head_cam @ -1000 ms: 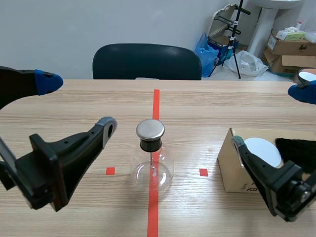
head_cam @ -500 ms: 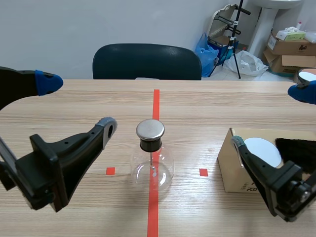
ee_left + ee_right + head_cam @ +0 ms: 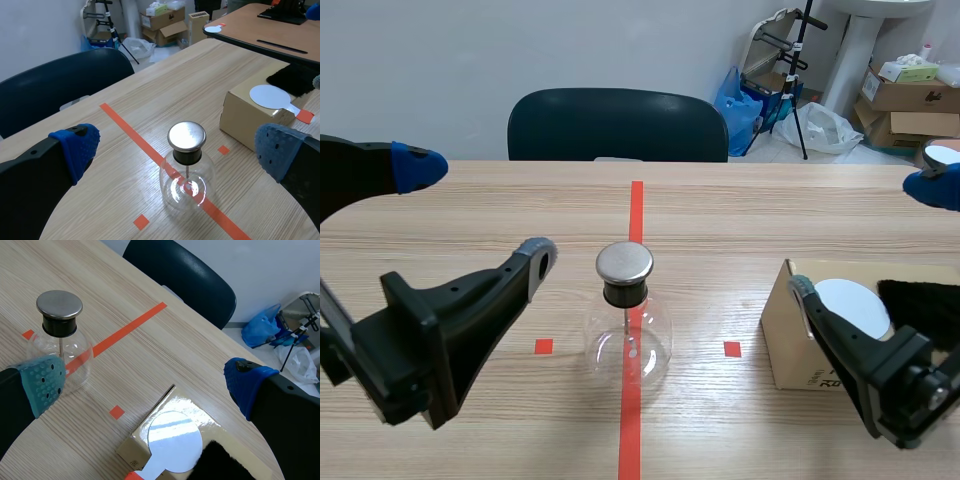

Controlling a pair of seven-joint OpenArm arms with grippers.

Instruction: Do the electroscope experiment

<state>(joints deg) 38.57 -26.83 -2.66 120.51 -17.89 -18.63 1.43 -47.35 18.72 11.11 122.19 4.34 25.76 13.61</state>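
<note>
Across the pale wooden worktop [image 3: 770,220] both arms hang low, one toward each side edge. The left gripper [image 3: 478,212] is spread wide and grasps nothing, and the right gripper [image 3: 867,238] is likewise released and empty.

Next in size, a brown cardboard box [image 3: 782,335] sits near the right edge, under the right gripper. A clear round glass flask with a black collar and flat steel cap [image 3: 626,335], the electroscope, stands upright mid-worktop on the red tape line. It is between the two grippers, directly ahead of the left one and apart from both.

On the box lies a black fuzzy patch [image 3: 920,300], probably a fur rubbing cloth, though the texture is hard to make out. Beside the patch rests a flat white round disc with a short handle [image 3: 174,440].

The disc's long axis runs from disc to handle, with the handle pointing back toward the near edge. It lies just below and ahead of the right gripper, which looks the nearer arm for picking it up. The flask stands off to that gripper's left.
</note>
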